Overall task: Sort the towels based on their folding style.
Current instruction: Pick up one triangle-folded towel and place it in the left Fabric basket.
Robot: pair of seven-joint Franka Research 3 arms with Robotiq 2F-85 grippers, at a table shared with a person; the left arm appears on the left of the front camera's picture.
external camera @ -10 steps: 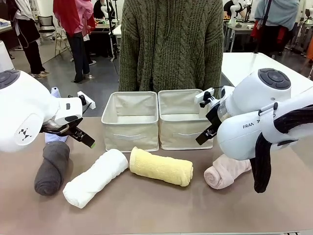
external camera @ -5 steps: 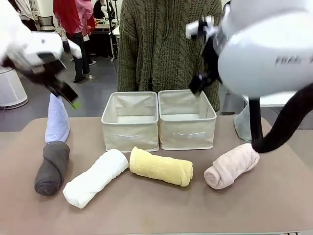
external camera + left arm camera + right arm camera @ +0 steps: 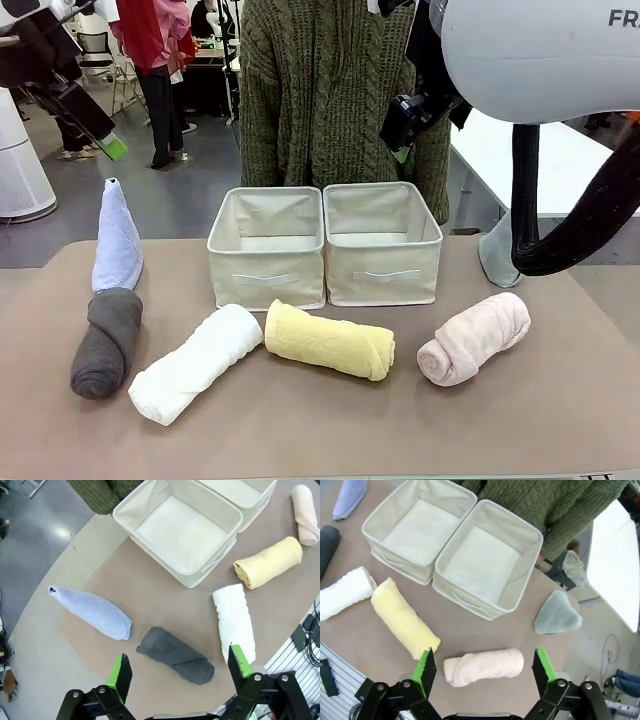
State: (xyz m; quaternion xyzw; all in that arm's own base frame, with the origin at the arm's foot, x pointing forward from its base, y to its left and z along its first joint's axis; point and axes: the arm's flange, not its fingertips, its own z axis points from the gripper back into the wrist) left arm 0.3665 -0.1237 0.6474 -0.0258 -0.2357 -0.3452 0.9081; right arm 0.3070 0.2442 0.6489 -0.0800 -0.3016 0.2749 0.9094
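**A:** Across the counter [image 3: 300,440], what do we have, biggest first?

**B:** Two beige bins. The left bin [image 3: 266,245] and the right bin [image 3: 382,240] touch side by side at the far middle. Both are empty with open tops, so we take it there is one per folding style.

**A:** And the towels?

**B:** None is sorted yet. Four rolls lie on their sides in a row in front of the bins: the white roll [image 3: 195,363], the yellow roll [image 3: 330,340], the pink roll [image 3: 473,338], and the dark grey roll [image 3: 105,342] at our left end. We read that row as laid within reach of either arm.

**A:** The cones?

**B:** The light blue cone [image 3: 117,245] stands upright just behind the dark grey roll. The grey-blue cone [image 3: 557,614] sits far right, near the counter's edge. They are at opposite ends, one for each arm, we'd guess.

**A:** Our claws?

**B:** The left claw [image 3: 178,656] and the right claw [image 3: 484,654] hang high above the counter, jaws wide and holding nothing. That height suits looking over the lot before we pick.
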